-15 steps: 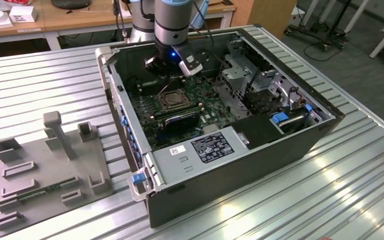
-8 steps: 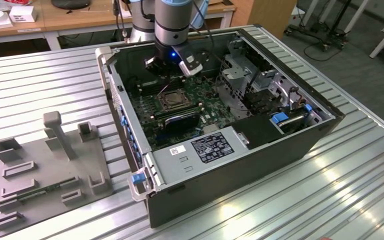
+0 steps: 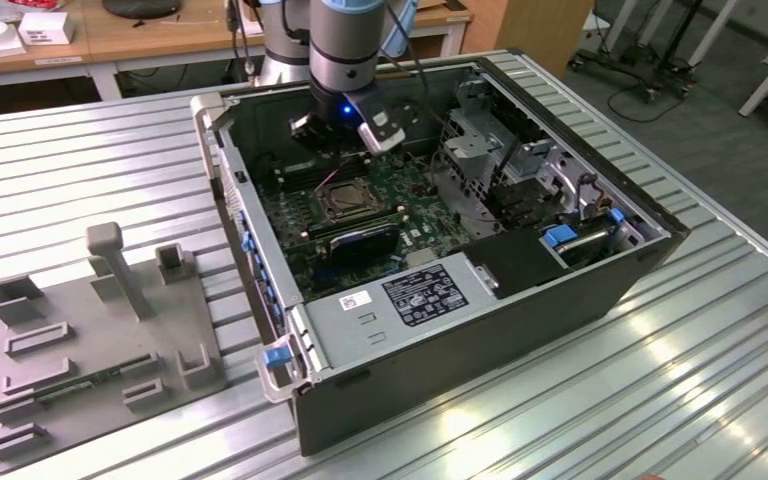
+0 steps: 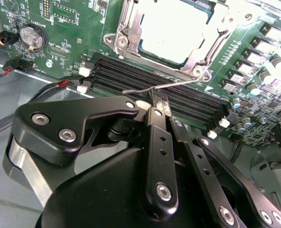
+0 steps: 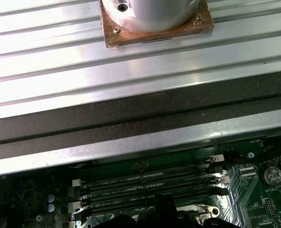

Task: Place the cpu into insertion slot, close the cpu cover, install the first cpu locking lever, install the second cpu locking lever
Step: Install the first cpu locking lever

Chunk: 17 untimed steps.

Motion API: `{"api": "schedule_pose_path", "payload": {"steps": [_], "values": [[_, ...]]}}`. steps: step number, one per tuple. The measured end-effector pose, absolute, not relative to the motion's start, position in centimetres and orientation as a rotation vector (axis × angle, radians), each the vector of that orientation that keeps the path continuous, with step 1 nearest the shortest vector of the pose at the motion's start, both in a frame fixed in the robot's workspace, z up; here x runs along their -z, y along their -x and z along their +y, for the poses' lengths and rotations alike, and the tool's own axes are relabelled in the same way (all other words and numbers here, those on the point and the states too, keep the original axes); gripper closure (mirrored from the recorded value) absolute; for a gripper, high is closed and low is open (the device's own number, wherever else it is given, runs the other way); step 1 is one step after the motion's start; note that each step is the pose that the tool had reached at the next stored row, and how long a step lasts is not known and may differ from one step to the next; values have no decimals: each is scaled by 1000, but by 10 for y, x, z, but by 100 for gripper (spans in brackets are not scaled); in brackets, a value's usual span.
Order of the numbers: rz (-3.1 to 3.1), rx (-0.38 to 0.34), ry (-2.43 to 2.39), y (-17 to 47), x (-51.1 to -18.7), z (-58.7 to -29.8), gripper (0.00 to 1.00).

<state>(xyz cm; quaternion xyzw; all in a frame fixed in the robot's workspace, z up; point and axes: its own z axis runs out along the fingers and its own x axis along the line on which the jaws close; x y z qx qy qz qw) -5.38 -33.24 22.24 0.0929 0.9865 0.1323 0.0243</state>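
Note:
The pale square cpu [image 4: 173,28] lies in the insertion slot [image 3: 345,199] on the green board. The silvery cpu cover [image 4: 128,28] lies flat around it. A thin wire cpu locking lever [image 4: 188,83] runs along the socket's edge, above the black memory slots. In the second wrist view my gripper [image 4: 158,100] is shut on this lever near its hooked end. In the exterior view the gripper [image 3: 344,135] hangs inside the open computer case, just behind the socket. I cannot tell which of the two levers this is.
Memory slots [image 4: 131,76] lie beside the socket, with a coin battery [image 4: 32,37] and red-black cables [image 4: 60,84] nearby. A metal drive cage [image 3: 491,150] fills the case on the exterior view's right. A grey fixture plate [image 3: 91,330] rests on the slatted table.

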Motion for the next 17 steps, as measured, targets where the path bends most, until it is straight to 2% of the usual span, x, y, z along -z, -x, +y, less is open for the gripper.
{"api": "schedule_pose_path", "payload": {"steps": [17], "values": [[3052,-409,-287,50,-217,-332,89]]}}
